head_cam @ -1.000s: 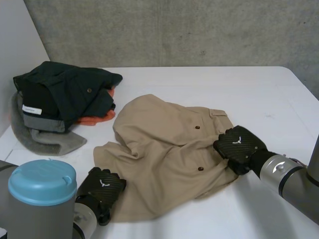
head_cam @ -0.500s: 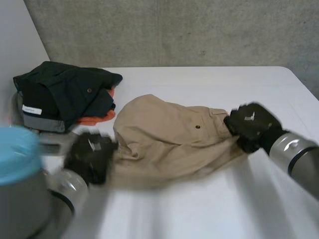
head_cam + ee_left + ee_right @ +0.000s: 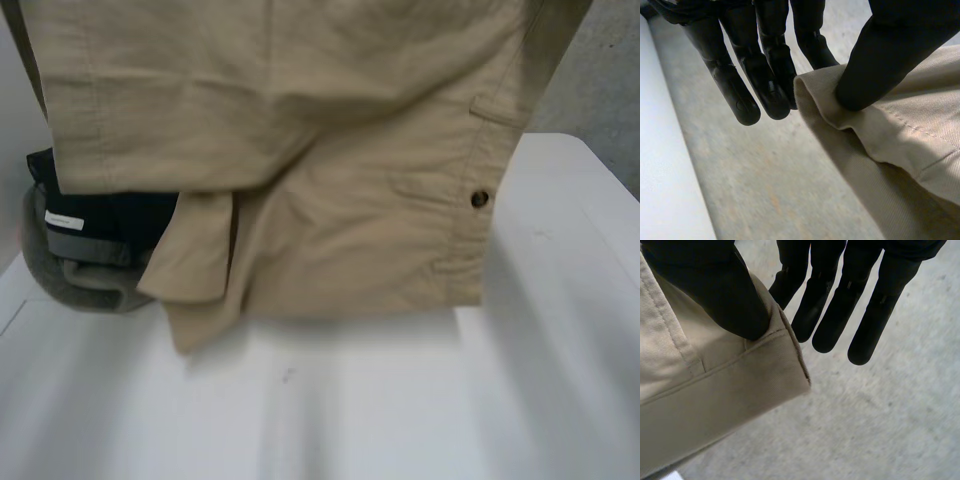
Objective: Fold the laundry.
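A tan garment [image 3: 300, 150] with a dark button [image 3: 480, 199] hangs spread in the air above the white table [image 3: 400, 400]; its lower edge is well above the tabletop. In the left wrist view, my left hand [image 3: 760, 75] pinches a hemmed corner of the tan cloth [image 3: 920, 130] between its thumb and fingers. In the right wrist view, my right hand [image 3: 840, 315] pinches another hemmed corner of the cloth [image 3: 705, 390] the same way, thumb on top.
A pile of dark clothes [image 3: 110, 215] on a grey cloth [image 3: 70, 275] lies at the table's far left, partly behind the hanging garment. A concrete wall [image 3: 610, 90] stands behind the table.
My left hand closed on the garment's edge. Both hands then lifted it off the table, and it now hangs spread before the head camera.
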Tool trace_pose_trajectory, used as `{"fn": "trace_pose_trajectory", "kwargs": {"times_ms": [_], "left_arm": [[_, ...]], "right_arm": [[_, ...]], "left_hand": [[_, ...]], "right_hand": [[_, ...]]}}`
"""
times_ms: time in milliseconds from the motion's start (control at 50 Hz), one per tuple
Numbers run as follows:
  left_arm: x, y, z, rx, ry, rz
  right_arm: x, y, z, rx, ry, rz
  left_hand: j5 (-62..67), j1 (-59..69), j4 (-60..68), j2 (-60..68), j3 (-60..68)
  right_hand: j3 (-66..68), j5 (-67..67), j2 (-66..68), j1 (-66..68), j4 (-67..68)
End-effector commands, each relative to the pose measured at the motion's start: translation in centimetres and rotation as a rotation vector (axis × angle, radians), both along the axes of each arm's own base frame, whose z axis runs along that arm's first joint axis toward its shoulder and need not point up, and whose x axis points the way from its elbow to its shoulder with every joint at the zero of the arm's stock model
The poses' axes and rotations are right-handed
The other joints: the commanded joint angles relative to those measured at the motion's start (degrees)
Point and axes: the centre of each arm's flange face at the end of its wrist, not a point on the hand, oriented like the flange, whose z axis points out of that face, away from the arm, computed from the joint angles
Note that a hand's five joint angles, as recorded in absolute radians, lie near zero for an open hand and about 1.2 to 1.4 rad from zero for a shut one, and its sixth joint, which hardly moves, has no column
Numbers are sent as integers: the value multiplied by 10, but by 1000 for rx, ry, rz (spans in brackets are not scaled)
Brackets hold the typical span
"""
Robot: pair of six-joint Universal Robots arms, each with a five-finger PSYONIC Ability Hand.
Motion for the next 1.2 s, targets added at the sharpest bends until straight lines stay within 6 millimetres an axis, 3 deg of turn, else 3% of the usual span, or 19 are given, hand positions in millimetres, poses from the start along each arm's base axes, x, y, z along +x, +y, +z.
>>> {"fn": "trace_pose_trajectory", "kwargs": {"times_ms": [20, 80, 180, 200, 220, 240, 260, 280, 320, 380, 440, 480, 520, 620, 720, 840, 920, 1060, 1200], "left_arm": [[-46, -87, -68, 115, -90, -13], [-60, -117, -98, 132, -118, -6], [-87, -178, -191, 198, -258, 22], [-89, -184, -203, 209, -282, 30], [-89, -190, -212, 216, -297, 41], [-90, -199, -225, 229, -320, 61], [-90, -201, -228, 237, -326, 70], [-90, -201, -228, 244, -329, 81], [-85, -199, -225, 278, -321, 116], [-79, -188, -207, 291, -300, 137], [-73, -168, -191, 313, -292, 122], [-69, -148, -185, 336, -303, 95], [-67, -131, -186, 365, -322, 68], [-57, -67, -218, 560, -450, -52], [-38, 13, -271, 845, -611, -221], [-20, 69, -313, 1043, -681, -324], [-15, 75, -329, 1091, -682, -314], [-12, 52, -346, 1071, -656, -191], [-17, 44, -353, 1038, -663, -148]], "right_arm": [[35, -46, -70, 116, -5, -27], [46, -66, -101, 154, -6, -45], [66, -109, -187, 243, 5, -145], [67, -116, -199, 249, 4, -167], [70, -121, -208, 248, 6, -185], [71, -130, -227, 249, 23, -222], [72, -133, -231, 241, 32, -243], [71, -137, -233, 232, 44, -261], [69, -140, -229, 207, 73, -291], [69, -135, -221, 203, 96, -283], [67, -118, -195, 188, 112, -242], [63, -98, -167, 163, 156, -191], [60, -82, -161, 181, 213, -147], [40, -42, -170, 293, 372, -64], [15, 2, -198, 500, 556, 16], [-5, 36, -238, 702, 701, 138], [-11, 34, -259, 662, 690, 202], [-11, 26, -294, 585, 670, 207], [-8, 20, -308, 540, 654, 206]], "left_hand": [[132, 144, 113, 115, 119], [132, 144, 113, 115, 119], [132, 144, 113, 115, 119], [132, 144, 113, 115, 119], [75, 87, 56, 59, 62], [-278, -267, -297, -295, -291], [-488, -477, -507, -505, -501], [-568, -556, -587, -585, -581], [-568, -556, -587, -585, -581], [-568, -556, -587, -585, -581], [-568, -556, -587, -585, -581], [-568, -556, -587, -585, -581], [-568, -556, -587, -585, -581], [-568, -556, -587, -585, -581], [-457, -446, -476, -474, -470], [-324, -312, -343, -340, -337], [-361, -349, -380, -377, -374], [-390, -378, -408, -406, -403], [-388, -376, -407, -404, -401]], "right_hand": [[120, 135, 128, 160, 115], [120, 135, 128, 160, 115], [120, 135, 128, 160, 115], [22, 36, 29, 62, 17], [-186, -171, -178, -146, -191], [-580, -565, -572, -540, -585], [-580, -565, -572, -540, -585], [-580, -565, -572, -540, -585], [-580, -565, -572, -540, -585], [-580, -565, -572, -540, -585], [-580, -565, -572, -540, -585], [-580, -565, -572, -540, -585], [-580, -565, -572, -540, -585], [-580, -565, -572, -540, -585], [-558, -544, -550, -518, -563], [-399, -384, -391, -359, -403], [-361, -347, -353, -321, -366], [-358, -343, -350, -318, -363], [-308, -293, -300, -268, -312]]}}
